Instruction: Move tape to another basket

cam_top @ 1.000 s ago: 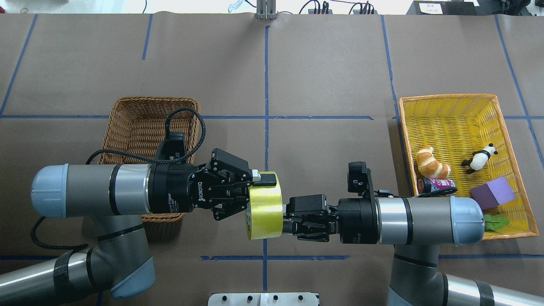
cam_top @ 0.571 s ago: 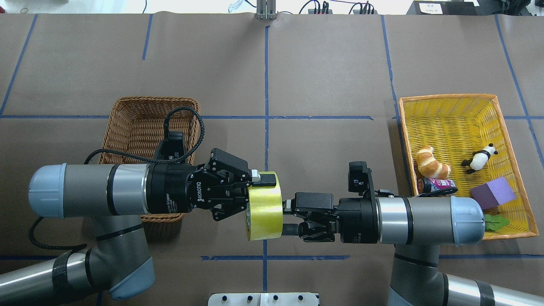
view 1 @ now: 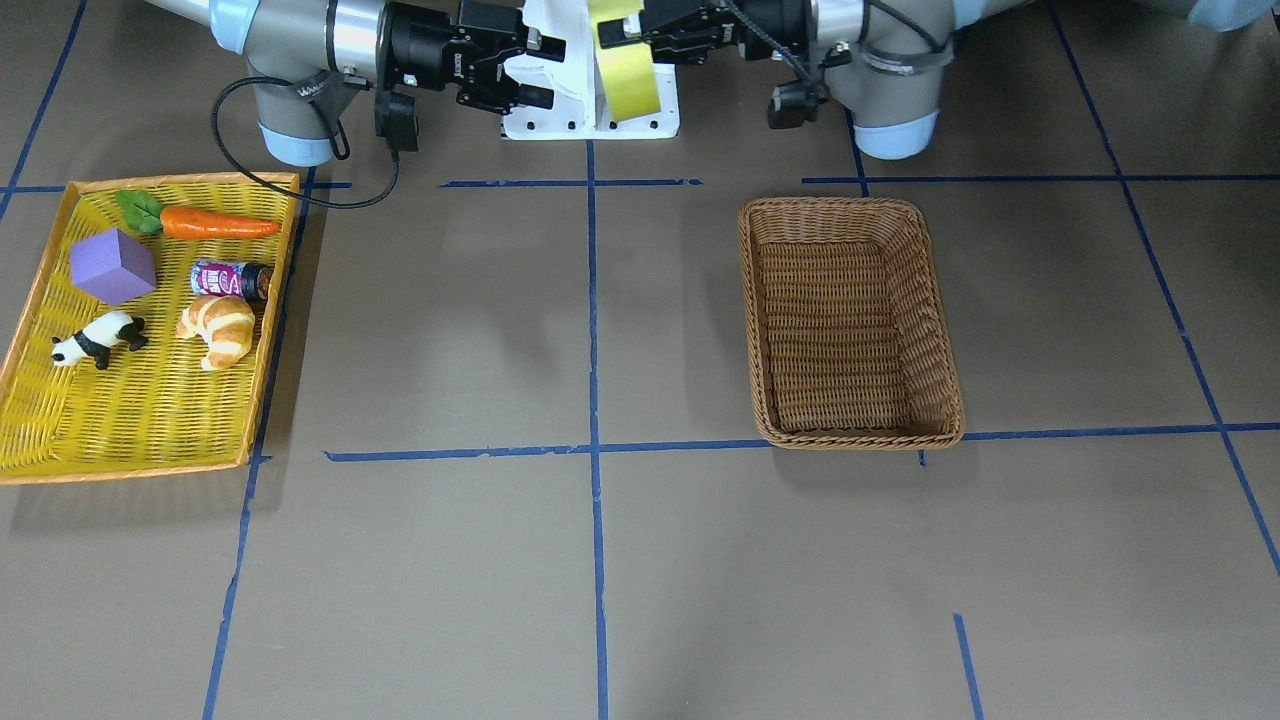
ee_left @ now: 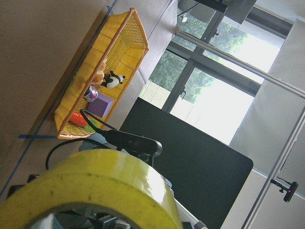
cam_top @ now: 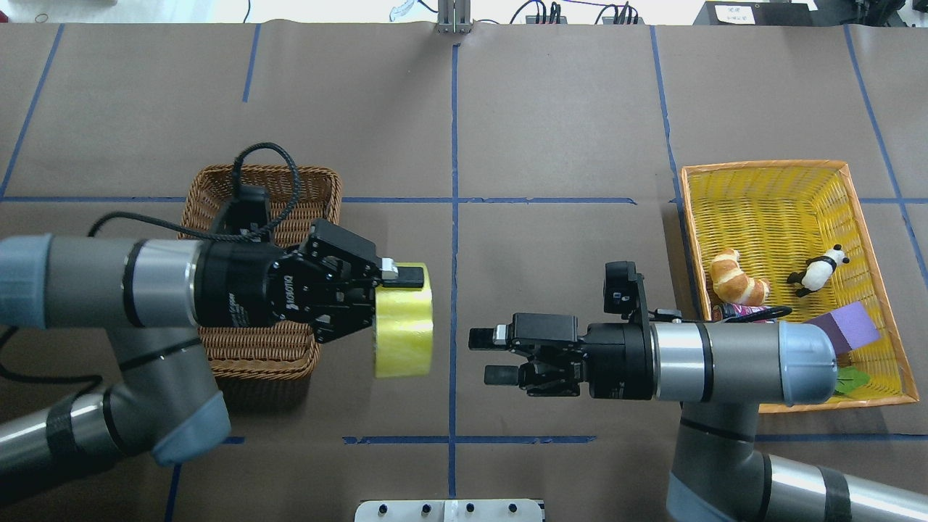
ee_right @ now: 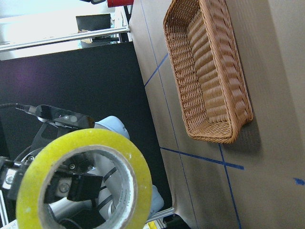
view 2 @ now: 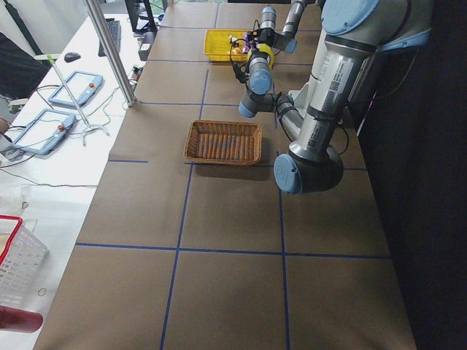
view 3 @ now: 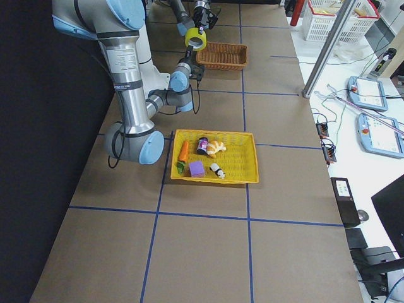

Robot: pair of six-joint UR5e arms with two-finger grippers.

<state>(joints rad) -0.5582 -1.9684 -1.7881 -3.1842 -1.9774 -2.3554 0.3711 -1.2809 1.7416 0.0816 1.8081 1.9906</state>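
The yellow-green tape [cam_top: 404, 322] hangs in the air on edge, gripped at its wall by my left gripper [cam_top: 397, 293], which is shut on it. It sits just right of the brown wicker basket [cam_top: 217, 181], above the table. My right gripper [cam_top: 493, 356] is open and empty, a short gap to the right of the tape, facing it. In the front-facing view the tape [view 1: 625, 62] is at the top centre and the empty basket [view 1: 850, 205] lies below and right. The right wrist view shows the tape [ee_right: 138, 167] and the basket [ee_right: 209, 81].
A flat yellow tray [cam_top: 768, 196] at the right holds a croissant [cam_top: 736, 278], a toy panda [cam_top: 819, 270], a purple block [cam_top: 848, 325], a small can and a carrot [view 1: 215, 224]. Blue tape lines cross the brown table.
My right gripper has opened and let go of the tape. My left arm has carried the tape leftward toward the wicker basket, and a gap has opened between the two grippers.
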